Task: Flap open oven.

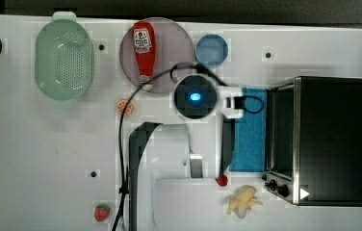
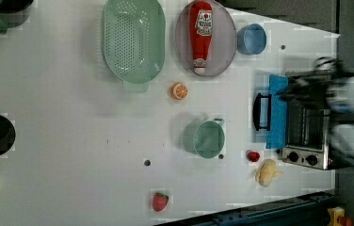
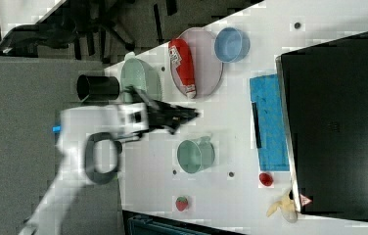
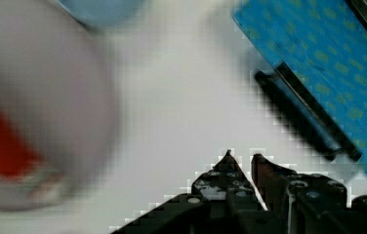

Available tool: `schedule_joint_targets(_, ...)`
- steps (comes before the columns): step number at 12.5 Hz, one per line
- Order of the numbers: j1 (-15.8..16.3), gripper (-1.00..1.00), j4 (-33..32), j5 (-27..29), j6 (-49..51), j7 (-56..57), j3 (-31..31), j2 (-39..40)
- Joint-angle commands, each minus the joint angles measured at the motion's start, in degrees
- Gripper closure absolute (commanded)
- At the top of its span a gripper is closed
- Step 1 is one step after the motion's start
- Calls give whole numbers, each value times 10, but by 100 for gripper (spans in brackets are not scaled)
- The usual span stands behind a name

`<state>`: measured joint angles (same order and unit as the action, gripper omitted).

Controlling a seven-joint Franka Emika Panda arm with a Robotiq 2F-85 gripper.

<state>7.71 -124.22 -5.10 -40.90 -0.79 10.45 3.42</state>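
- The oven (image 1: 333,139) sits at the right edge of the desk (image 1: 39,159) in the top view, black top up, silver frame facing the middle of the desk.
- Its door (image 1: 249,130) is down flat on the desk, blue pane facing up, laid out from the front frame toward the desk's centre (fully flapped open, by the look of it).
- The dark bar handle (image 4: 301,114) runs along the door's far edge; the wrist view has it just beyond the fingertips, not touched.
- Two black knobs (image 1: 276,185) sit at the frame's end nearest the top view's bottom edge.
- The gripper (image 4: 242,161) hangs over bare desk beside the door, jaws drawn close with a thin slit between them, nothing held.
- In the right view the gripper (image 3: 192,115) points toward the oven, well short of the handle, above a green cup (image 3: 195,155).
- Just off the door's corner lies a small red ball (image 1: 222,181), and next to it, near the knobs, a pale yellow toy (image 1: 243,199).
- Further out: a blue bowl (image 1: 212,49) near the desk's top edge in the top view, then a ketchup bottle (image 1: 143,50) lying on a round grey plate (image 1: 176,43).
- An orange slice (image 1: 124,107) rests below the plate, a green colander (image 1: 64,57) toward the top-left corner, a strawberry (image 1: 102,212) by the bottom edge.
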Motion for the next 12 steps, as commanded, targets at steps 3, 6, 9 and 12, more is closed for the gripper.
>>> schedule_joint_targets(3, -4, 65, 122, 27, 249, -40, 5, -102)
schedule_joint_targets(6, -4, 65, 194, 27, 379, -58, 6, -121)
schedule_joint_targets(9, -4, 65, 220, 27, 387, -61, 5, -124)
schedule_joint_targets(12, -4, 65, 218, 27, 383, -61, 5, -122)
